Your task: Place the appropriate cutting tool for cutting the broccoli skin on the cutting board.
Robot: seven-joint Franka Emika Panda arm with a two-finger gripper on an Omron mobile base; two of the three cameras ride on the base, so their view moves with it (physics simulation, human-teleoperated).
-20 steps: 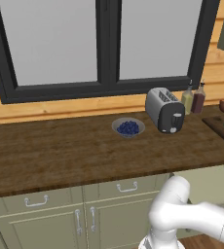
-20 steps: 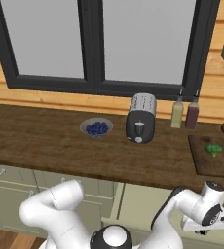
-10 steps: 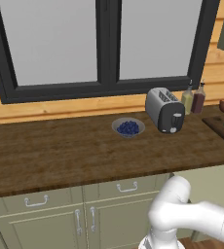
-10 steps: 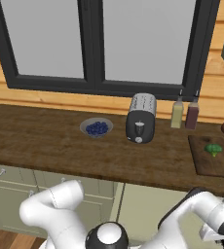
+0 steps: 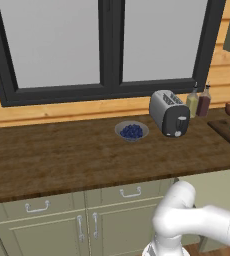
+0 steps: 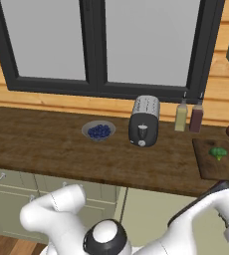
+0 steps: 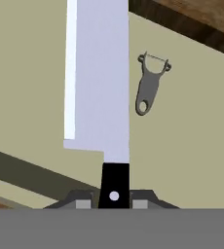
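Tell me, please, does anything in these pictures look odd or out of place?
One thing does. In the hand view, the claw is shut on the black handle of a large knife, while a grey peeler lies untouched beside the blade. For broccoli skin, the peeler seems the fitter tool. The counter looks tidy.

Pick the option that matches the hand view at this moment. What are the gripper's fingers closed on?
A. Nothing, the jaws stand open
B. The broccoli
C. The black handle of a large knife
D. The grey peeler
C: in the hand view the gripper is shut on the knife, its fingers clamping the black handle while the broad blade points away; the grey peeler lies apart on the pale surface beside the blade.
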